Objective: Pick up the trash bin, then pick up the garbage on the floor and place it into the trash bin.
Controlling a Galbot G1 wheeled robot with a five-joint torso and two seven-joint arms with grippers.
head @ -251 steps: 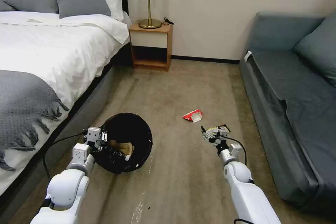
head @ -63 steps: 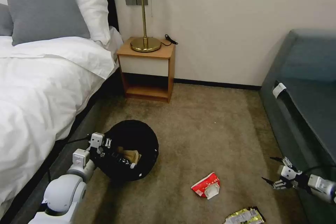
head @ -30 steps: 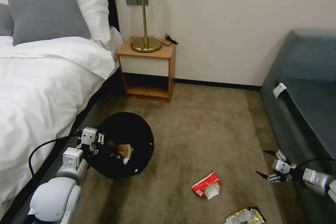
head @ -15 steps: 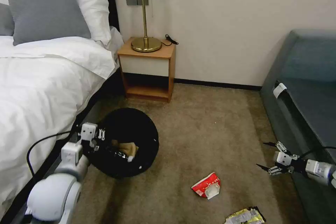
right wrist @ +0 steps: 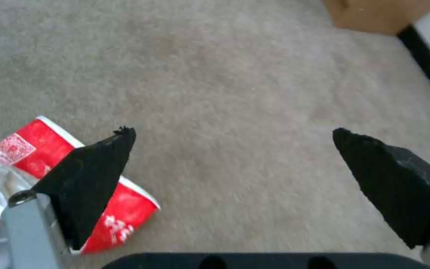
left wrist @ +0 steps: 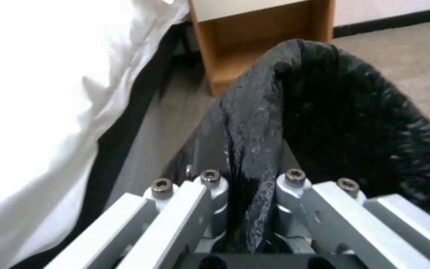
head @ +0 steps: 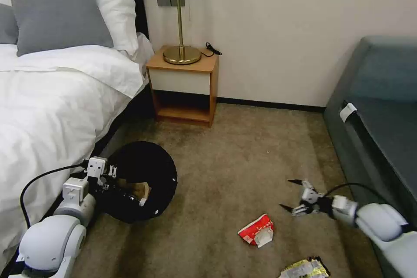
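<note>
The trash bin (head: 145, 169), lined with a black bag, hangs tilted just above the carpet beside the bed. My left gripper (head: 107, 179) is shut on its rim; in the left wrist view the bag's rim (left wrist: 255, 149) is pinched between the left gripper (left wrist: 252, 176) jaws. A crumpled brown paper bag (head: 140, 190) lies inside the bin. A red-and-white packet (head: 256, 230) lies on the carpet. My right gripper (head: 286, 193) hovers open just right of it and above it, and the right wrist view shows the packet (right wrist: 36, 140) beside one finger of the gripper (right wrist: 232, 131). A gold-and-black wrapper (head: 304, 268) lies at the near edge.
The bed (head: 47, 108) fills the left side, close to the bin. A wooden nightstand (head: 184, 89) with a lamp (head: 179, 13) stands at the back wall. A grey sofa (head: 382, 126) runs along the right. Bare carpet (head: 243, 156) lies between them.
My right gripper has swung left across the carpet toward the red-and-white packet. The left arm has carried the bin left and nearer to me.
</note>
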